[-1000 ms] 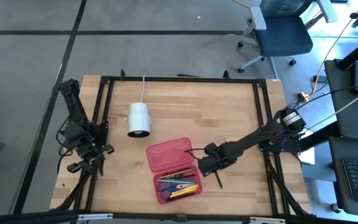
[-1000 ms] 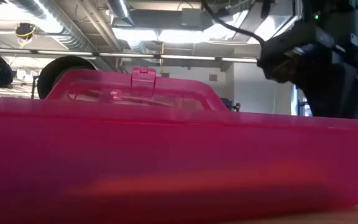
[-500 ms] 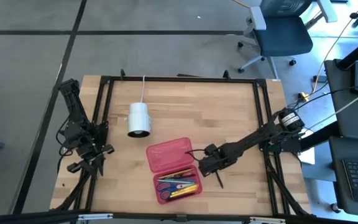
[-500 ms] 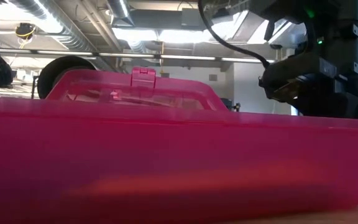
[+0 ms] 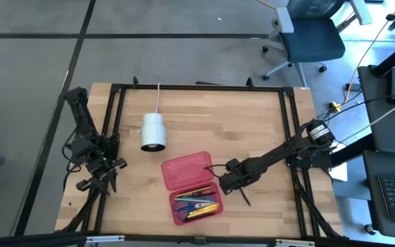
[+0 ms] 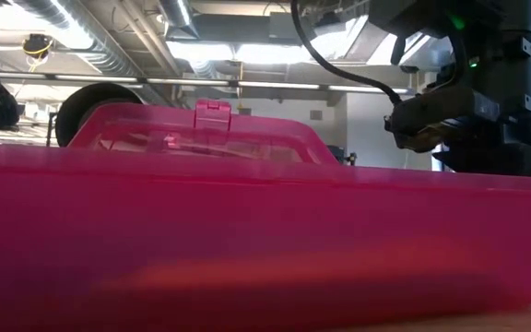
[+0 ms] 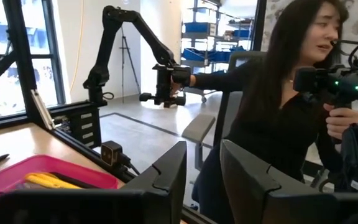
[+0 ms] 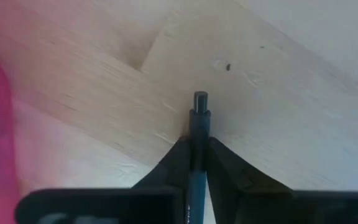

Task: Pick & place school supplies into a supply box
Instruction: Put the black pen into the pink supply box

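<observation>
The supply box point(image 5: 192, 189), a red translucent case, lies open mid-table. Its lid point(image 5: 184, 171) is folded toward the far side. Its tray point(image 5: 214, 200) holds yellow and green pencils point(image 5: 201, 209) and blue-handled scissors point(image 5: 184, 204). Just right of the tray my right gripper point(image 5: 233, 186) points down, shut on a black pen point(image 5: 244, 199). My left gripper point(image 5: 107, 177) waits at the table's left edge, its fingers point(image 7: 166, 180) apart with nothing between them. In the low view the box wall point(image 6: 247, 240) hides the right gripper's fingertips. My right gripper pinches the black pen's shaft point(image 8: 199, 134) between its two fingers point(image 8: 180, 158), which come from above, point down and lie across the pen. One end of the pen point(image 8: 200, 98) sticks out beyond the fingers. The pen lies level on the wooden table top.
A white cylinder point(image 5: 153, 130) with a cord lies on the table behind the box, toward the far left. Bare wood point(image 5: 252, 130) stretches over the far right. A black frame point(image 5: 290, 137) rims the table. Beyond the table a person point(image 7: 278, 93) sits with a hand-held device.
My right gripper has gone down toward the table beside the box's right end, over the black pen. The left arm, the box and the cylinder have kept their places.
</observation>
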Tool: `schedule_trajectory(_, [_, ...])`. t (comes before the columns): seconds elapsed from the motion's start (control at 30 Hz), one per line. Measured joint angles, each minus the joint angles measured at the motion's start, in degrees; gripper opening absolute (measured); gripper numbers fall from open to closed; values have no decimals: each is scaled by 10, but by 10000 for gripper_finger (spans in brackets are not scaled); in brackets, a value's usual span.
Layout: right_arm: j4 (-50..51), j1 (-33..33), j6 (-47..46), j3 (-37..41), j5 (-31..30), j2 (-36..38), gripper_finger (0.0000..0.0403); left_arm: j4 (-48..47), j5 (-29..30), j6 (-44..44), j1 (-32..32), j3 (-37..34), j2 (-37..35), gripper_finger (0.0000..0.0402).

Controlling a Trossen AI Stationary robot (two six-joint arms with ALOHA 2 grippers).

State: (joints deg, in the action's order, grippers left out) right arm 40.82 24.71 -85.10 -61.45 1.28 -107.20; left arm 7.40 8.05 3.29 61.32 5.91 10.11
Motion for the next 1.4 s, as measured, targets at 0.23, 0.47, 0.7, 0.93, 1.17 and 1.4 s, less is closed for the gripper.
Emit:
schedule_trajectory(0.23, [15, 0, 0, -9, 0, -3, 38, 0, 0, -1, 0, 0, 0, 93])
schedule_trajectory(0.47, [95, 0, 14, -83, -17, -10, 40, 0, 0, -15, 0, 0, 0, 93])
schedule_trajectory(0.7, [107, 0, 57, -175, -96, -7, 40, 0, 0, -15, 0, 0, 0, 92])
schedule_trajectory(0.93, [11, 3, 242, -268, -209, -6, 40, 1, -1, -15, 0, 0, 0, 91])
schedule_trajectory(1.17, [-238, 7, 538, -292, -222, -5, 40, 1, -1, -15, 0, 0, 0, 95])
schedule_trajectory(1.4, [-304, 7, 632, -294, -176, -25, 41, 1, -1, -3, 0, 0, 0, 91])
